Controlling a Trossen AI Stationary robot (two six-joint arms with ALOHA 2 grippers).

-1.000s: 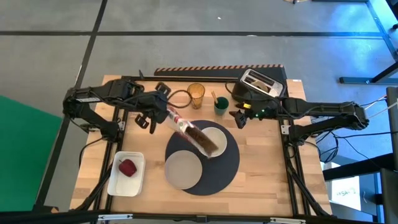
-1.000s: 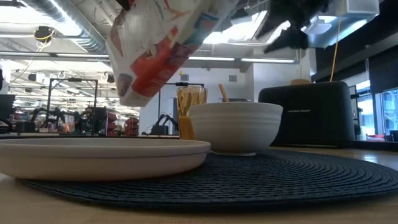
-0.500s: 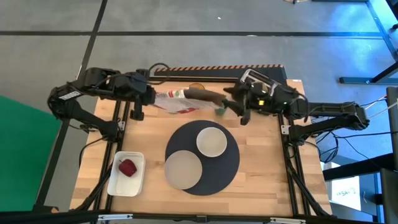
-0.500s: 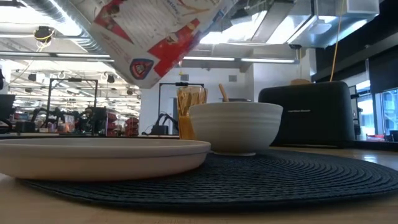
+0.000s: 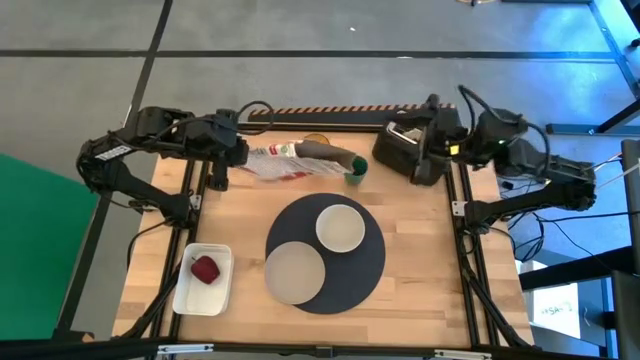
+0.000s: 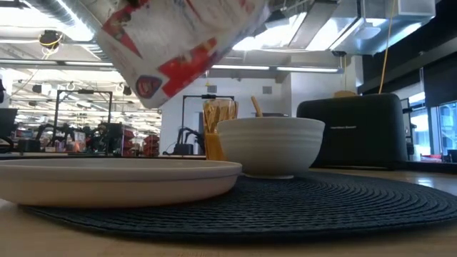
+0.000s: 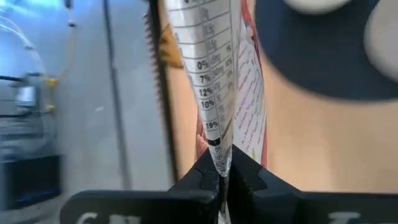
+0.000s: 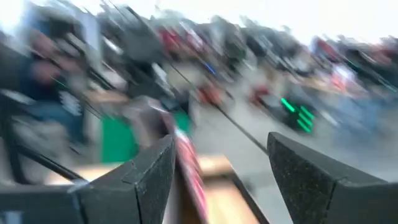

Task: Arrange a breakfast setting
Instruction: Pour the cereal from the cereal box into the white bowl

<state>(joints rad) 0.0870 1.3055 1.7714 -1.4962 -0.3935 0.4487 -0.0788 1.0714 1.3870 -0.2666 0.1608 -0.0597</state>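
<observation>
The left end effector [image 7: 222, 177] was clamped shut on the edge of a red-and-white printed bag [image 5: 290, 162], which stretched away from it above the far side of the table [image 5: 420, 250]. Nearer the front than the bag lay the dark grey mat [image 5: 372, 262] with the white bowl [image 5: 341, 227] and flat plate [image 5: 294, 273]. The right end effector [image 8: 217, 180] stood open, holding nothing, by the black toaster [image 5: 400, 150].

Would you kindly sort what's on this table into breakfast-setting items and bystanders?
Setting: round dark grey mat, small white bowl, flat white round plate, printed plastic bag in the left gripper.
Bystanders: black toaster, white rectangular tray, green cup.
</observation>
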